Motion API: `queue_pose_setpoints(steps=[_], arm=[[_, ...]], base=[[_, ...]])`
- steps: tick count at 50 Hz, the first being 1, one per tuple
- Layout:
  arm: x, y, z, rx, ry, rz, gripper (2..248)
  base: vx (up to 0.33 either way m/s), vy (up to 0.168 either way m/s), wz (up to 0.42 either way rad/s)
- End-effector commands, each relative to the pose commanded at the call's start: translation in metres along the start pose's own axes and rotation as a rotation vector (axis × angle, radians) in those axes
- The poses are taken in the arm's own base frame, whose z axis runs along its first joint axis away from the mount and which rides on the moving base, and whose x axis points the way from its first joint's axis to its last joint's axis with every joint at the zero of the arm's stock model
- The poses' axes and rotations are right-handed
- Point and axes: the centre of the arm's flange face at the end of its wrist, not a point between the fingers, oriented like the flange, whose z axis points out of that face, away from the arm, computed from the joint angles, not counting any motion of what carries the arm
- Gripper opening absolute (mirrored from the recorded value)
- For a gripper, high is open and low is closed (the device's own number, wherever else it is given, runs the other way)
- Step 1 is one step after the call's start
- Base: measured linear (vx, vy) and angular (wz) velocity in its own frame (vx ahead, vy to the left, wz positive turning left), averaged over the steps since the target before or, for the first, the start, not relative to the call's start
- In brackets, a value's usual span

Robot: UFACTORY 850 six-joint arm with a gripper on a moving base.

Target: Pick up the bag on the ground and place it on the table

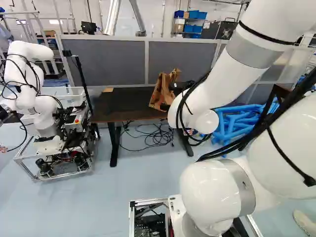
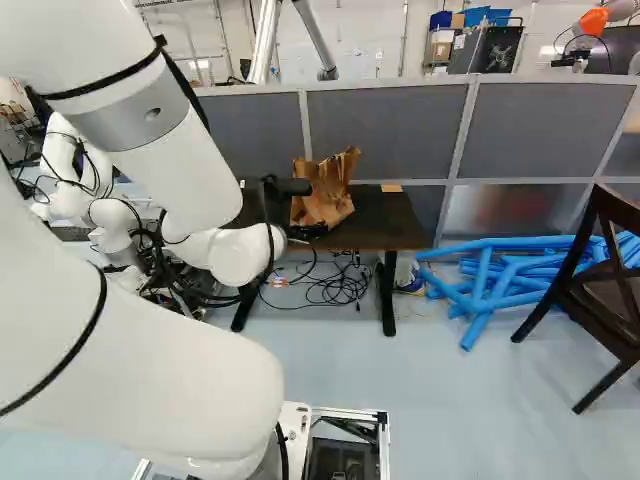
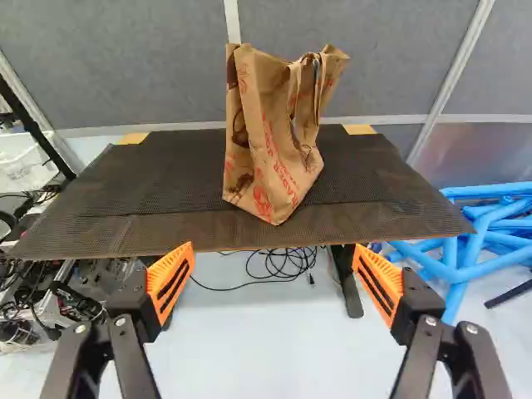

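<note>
Pincer (image 3: 273, 253): black, with two fingers and orange pads (image 3: 170, 278); we saw it spread wide, pinching nothing.
Brown paper bag (image 3: 270, 158): we saw it standing up on the dark brown, flat-topped table (image 3: 150, 187), ahead of the pincer and close to the front edge. Its top was crumpled. We judged the job looked done.
Tipping risk: the bag stood so near the edge that a bump could have knocked it to the floor, we thought.
Snag risk: its paper handles (image 3: 318, 75) stuck up in loops, and a finger going ahead could have caught one and dragged it.
Cable risk: thin black cables (image 3: 287, 264) lay in loops under the table, and our base could have run over them if it drove in.
Table: we saw a rough, meshy top and black legs (image 1: 114, 145).
Floor (image 1: 118, 197): pale blue and smooth-looking.
Wall (image 2: 385, 130): gray panels in pale frames stood behind the table.
Blue pipes (image 2: 490, 275): we saw them in a messy heap right of the table in the right base view.
Dark wooden chair (image 2: 610, 270): it stood at the right of that view.
White robot arm on a wheeled frame (image 1: 29, 106): another robot stood at the left of the left base view.
</note>
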Motion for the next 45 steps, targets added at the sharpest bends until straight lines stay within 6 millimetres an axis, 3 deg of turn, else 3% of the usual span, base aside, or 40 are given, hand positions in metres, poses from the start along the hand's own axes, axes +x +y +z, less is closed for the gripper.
queue_pose_setpoints(steps=[45], arm=[[-0.017, -0.001, -0.013, 0.009, 0.052, -0.022, 247]], base=[[0.000, 0.000, 0.000]])
